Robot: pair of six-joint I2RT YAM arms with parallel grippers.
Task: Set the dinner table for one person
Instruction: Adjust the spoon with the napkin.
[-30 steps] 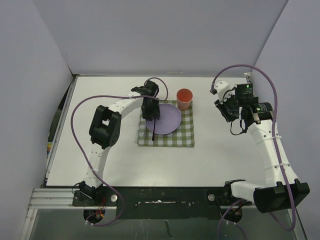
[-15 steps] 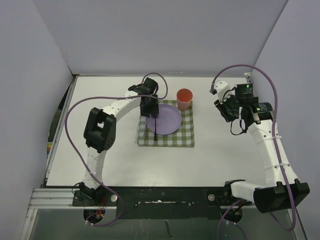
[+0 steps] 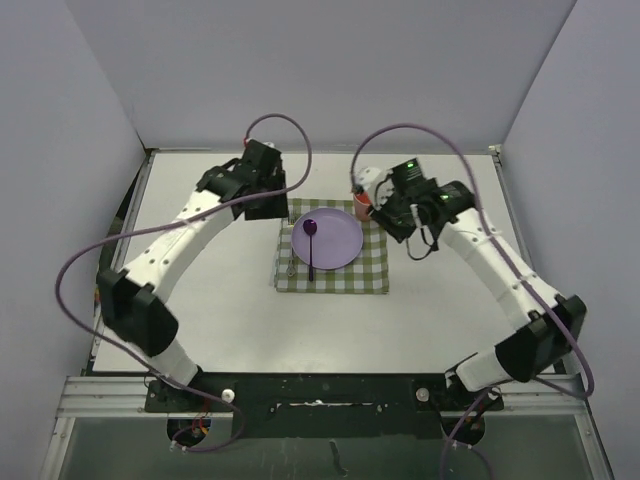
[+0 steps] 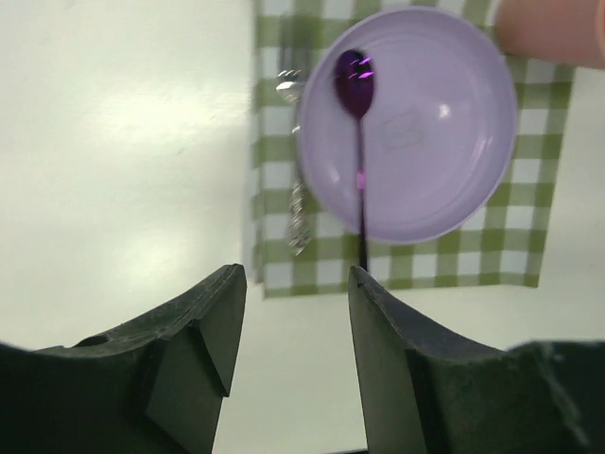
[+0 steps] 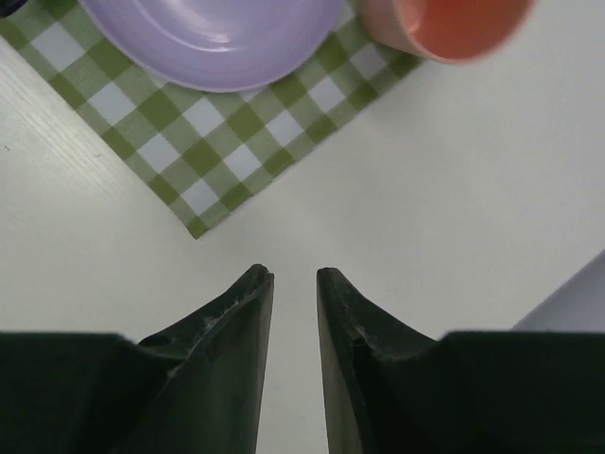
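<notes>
On the white dinner table (image 3: 440, 320) lies a green-and-white checked cloth (image 3: 370, 272) with a lilac plate (image 3: 338, 240) on it. A purple spoon (image 3: 311, 250) rests across the plate (image 4: 435, 142), bowl at the far side and handle over the near rim. A pale fork (image 4: 296, 194) lies on the cloth just left of the plate. An orange cup (image 5: 444, 24) stands at the cloth's far right corner. My left gripper (image 4: 295, 274) hangs open and empty behind the cloth's left side (image 3: 270, 207). My right gripper (image 5: 295, 274) stands narrowly open and empty beside the cup (image 3: 378, 205).
Grey walls close the table at the back and on both sides, and a metal rail runs along its left edge (image 3: 125, 250). Purple cables loop above both arms. The arm bases sit on the dark bar at the near edge (image 3: 330, 395).
My left gripper has drawn back from over the plate to the back left, leaving the spoon lying on the plate. My right arm has swung left, from the far right to beside the cup.
</notes>
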